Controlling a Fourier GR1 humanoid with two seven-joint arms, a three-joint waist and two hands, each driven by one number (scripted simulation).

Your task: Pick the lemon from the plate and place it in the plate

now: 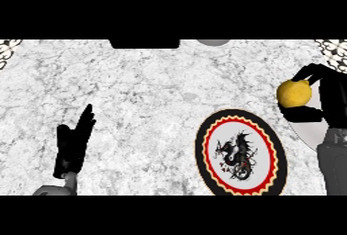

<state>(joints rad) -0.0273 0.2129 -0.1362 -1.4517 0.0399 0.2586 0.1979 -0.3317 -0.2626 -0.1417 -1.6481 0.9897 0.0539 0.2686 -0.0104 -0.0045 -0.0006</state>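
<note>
A yellow lemon point(294, 93) is held at the right side of the head view by my right hand point(327, 95), whose fingers and thumb curl round it. It hangs above the edge of a plain white plate point(308, 133), which my right forearm partly hides. A round plate point(240, 152) with a black rim, a red ring and a black dragon picture lies on the counter just left of and below the lemon. My left hand point(73, 143) rests open at the lower left, fingers pointing up, far from both plates.
The counter top is mottled grey-white marble point(156, 96). A black object point(144, 43) and a grey round thing point(214, 42) sit at the far edge. Patterned corners show at the upper left point(8, 47) and upper right point(333, 50).
</note>
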